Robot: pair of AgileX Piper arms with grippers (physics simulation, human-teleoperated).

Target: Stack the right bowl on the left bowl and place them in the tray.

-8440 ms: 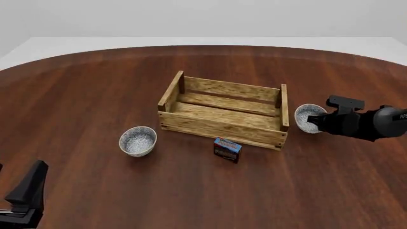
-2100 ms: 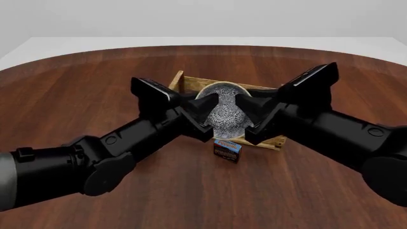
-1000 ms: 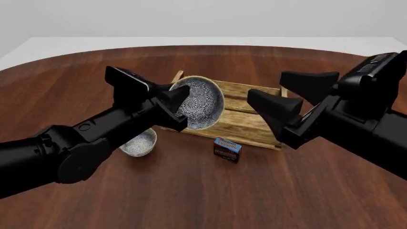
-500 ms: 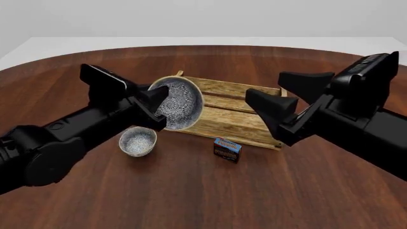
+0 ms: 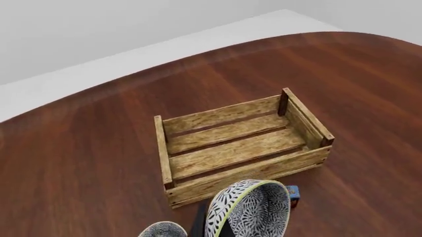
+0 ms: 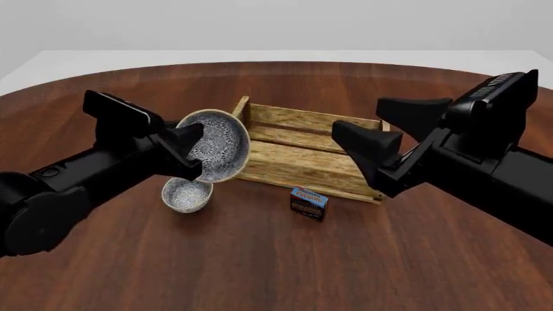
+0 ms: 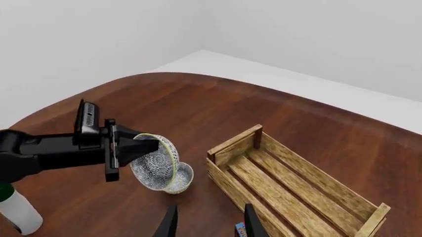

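Looking along the left wrist view first: the carried bowl [image 5: 250, 210] fills the near edge, tipped on its side with its patterned inside facing out, and a sliver of the second bowl [image 5: 163, 230] peeks in beside it. The tray [image 5: 240, 145] lies further out, open and with nothing in it, its long axis running across the view. The blue-topped carton [image 5: 292, 195] just shows past the bowl's rim. The fingers themselves are mostly hidden here.

Front view now: the left pincer [image 6: 186, 152] is clamped on the rim of the carried bowl [image 6: 214, 154], which hangs tilted, mouth toward the camera, directly above and slightly far of the resting bowl [image 6: 186, 194] on the tabletop [image 6: 259, 259]. That is the relation that matters: the target sits just below the held bowl, apart from it, so the job looks like levelling and lowering. The tray [image 6: 307, 159] is to the right of both bowls, the carton [image 6: 309, 203] near its front wall. The right pincer [image 6: 384, 139] hovers over the tray's right end, spread wide and holding nothing. The right arm is plainly the nearer 1.

Right wrist view: the 2 finger tips [image 7: 252, 219] stand parted with only air between. Beyond, the left pincer [image 7: 135, 150] grips the tilted bowl [image 7: 155, 165] over the lower bowl [image 7: 181, 178], the tray [image 7: 297, 190] alongside. A white bottle [image 7: 19, 210] stands at the tabletop's left edge.
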